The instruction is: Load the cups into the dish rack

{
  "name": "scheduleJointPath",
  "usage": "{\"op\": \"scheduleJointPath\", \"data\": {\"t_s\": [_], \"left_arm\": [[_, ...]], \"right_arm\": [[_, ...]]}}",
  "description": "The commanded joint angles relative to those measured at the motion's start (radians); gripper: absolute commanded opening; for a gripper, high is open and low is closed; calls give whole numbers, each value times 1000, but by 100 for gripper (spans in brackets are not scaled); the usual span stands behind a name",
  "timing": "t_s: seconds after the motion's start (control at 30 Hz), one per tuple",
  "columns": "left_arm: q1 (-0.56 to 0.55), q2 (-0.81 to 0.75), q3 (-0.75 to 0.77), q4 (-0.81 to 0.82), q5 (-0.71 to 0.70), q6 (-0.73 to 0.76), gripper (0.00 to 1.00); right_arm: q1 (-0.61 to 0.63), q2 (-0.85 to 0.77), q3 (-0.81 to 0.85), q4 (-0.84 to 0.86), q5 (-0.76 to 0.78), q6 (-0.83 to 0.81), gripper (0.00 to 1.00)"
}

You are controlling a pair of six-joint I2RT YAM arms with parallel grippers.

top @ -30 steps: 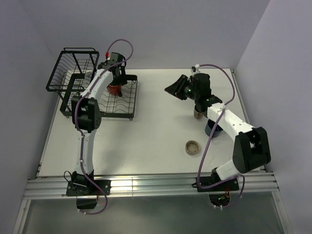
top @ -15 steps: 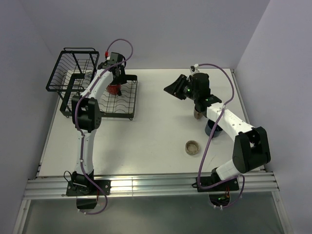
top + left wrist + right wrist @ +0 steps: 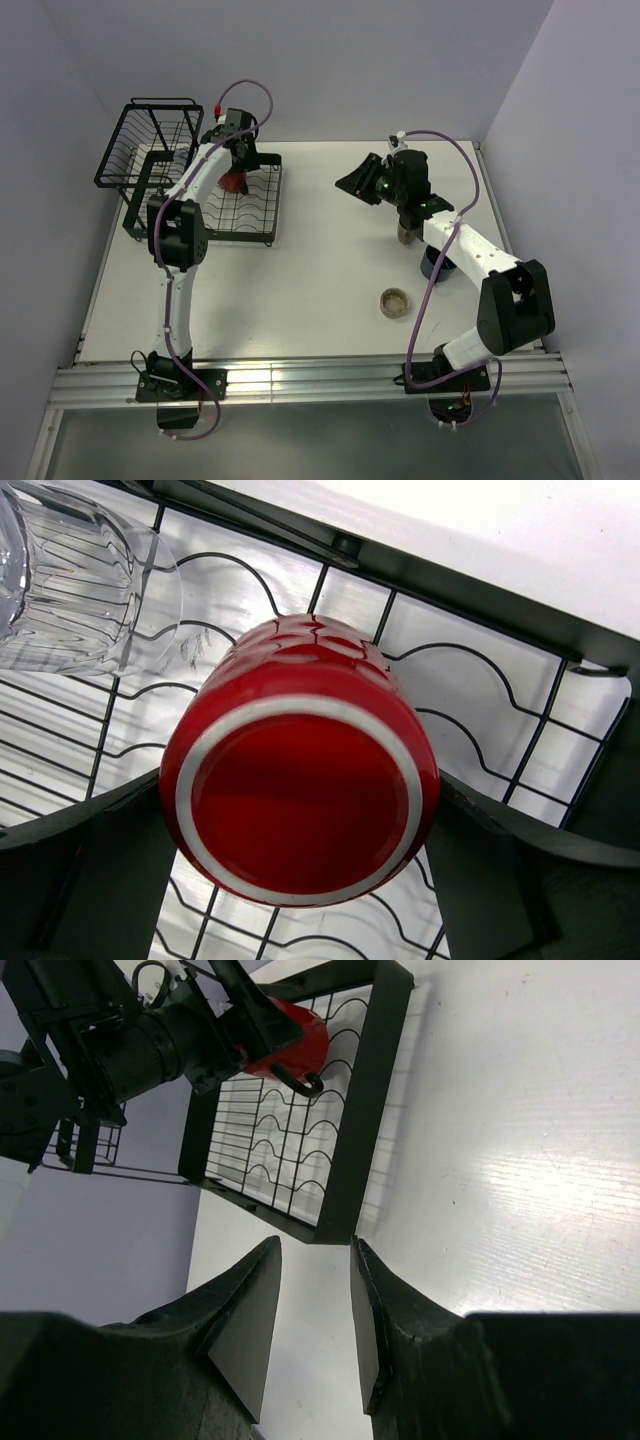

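My left gripper [image 3: 238, 168] is open around the red mug [image 3: 233, 181], which is base-up in the flat tray of the black dish rack [image 3: 252, 222]. In the left wrist view the mug [image 3: 300, 810] sits between my fingers above the tray wires [image 3: 480, 670], with the clear glass [image 3: 75, 585] lying in the tray beside it. My right gripper [image 3: 357, 183] is open and empty above mid-table [image 3: 314, 1250]. The tan cup [image 3: 405, 236] and the dark blue mug [image 3: 436, 266] are partly hidden by the right arm. The low beige cup [image 3: 394, 301] stands alone.
The rack's tall wire basket [image 3: 150, 140] stands at the far left by the wall. The right wrist view shows the rack's frame [image 3: 370, 1090], the red mug [image 3: 290, 1045] and the left arm's wrist [image 3: 150, 1045]. Walls close in on the left, back and right.
My left gripper has moved slightly farther back and left over the tray. The right arm has barely moved.
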Motion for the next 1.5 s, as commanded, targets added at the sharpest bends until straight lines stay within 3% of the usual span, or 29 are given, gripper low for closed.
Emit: {"op": "scheduleJointPath", "data": {"t_s": [0.0, 1.2, 1.47], "left_arm": [[2, -35, -7, 44, -30, 12, 98], [-29, -157, -133, 147, -128, -5, 99], [-29, -238, -243, 299, -117, 15, 99]], "right_arm": [[8, 10, 49, -5, 18, -21, 41], [24, 11, 50, -12, 7, -51, 42], [30, 10, 55, -12, 2, -60, 43]]}}
